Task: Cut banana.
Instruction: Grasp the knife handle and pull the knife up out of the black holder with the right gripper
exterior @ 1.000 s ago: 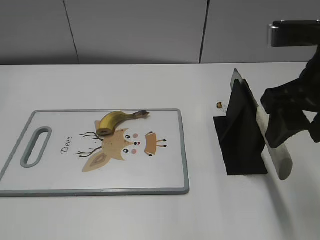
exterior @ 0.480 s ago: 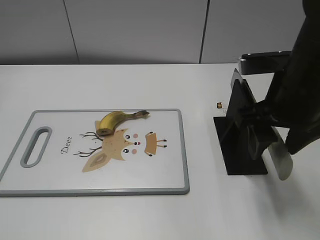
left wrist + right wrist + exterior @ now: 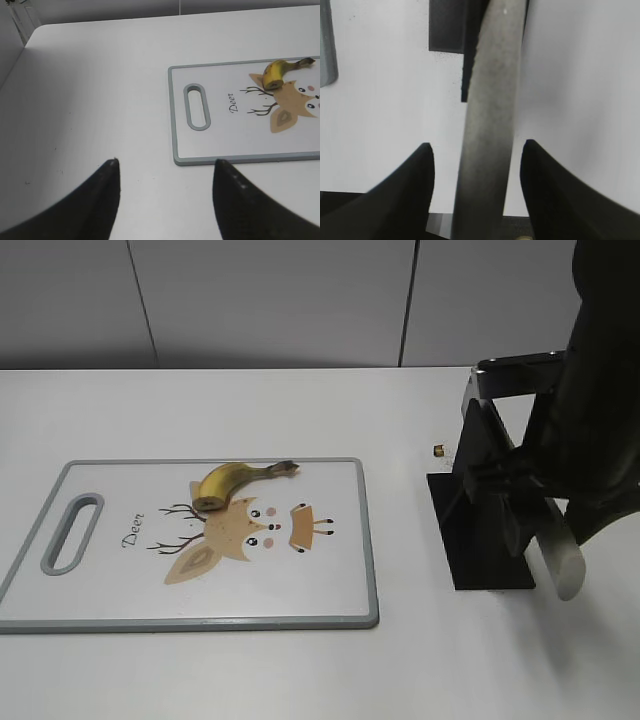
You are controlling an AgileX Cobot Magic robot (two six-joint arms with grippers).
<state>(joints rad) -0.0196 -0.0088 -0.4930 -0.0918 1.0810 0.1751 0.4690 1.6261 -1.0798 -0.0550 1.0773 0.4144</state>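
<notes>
- Fingers [image 3: 417, 172] of our right gripper [image 3: 476, 165] stand apart on either side of the knife handle [image 3: 487, 130]; we see pale table in the gap on each side, so they are spread and not pressing it.
- Our left gripper [image 3: 165, 195] is also spread wide, with bare table between its two tips and nothing held.
- We see a cut piece of banana [image 3: 232, 482] lying on the board [image 3: 340, 590], near the far edge, its stem pointing right and its thick end just above the deer drawing [image 3: 240, 530].
- From the left wrist the banana [image 3: 280, 72] shows at the far right corner of the board [image 3: 177, 125], well apart from our left gripper.
- Our knife [image 3: 565, 560] sits in the black stand [image 3: 485, 510], well to the right of the board, with the pale handle sloping toward the camera.
- Our right arm [image 3: 600, 410] hangs over the stand and hides much of the knife in the exterior view.
- We note a small brown bit [image 3: 439, 450] on the table [image 3: 300, 410] just left of the stand.
</notes>
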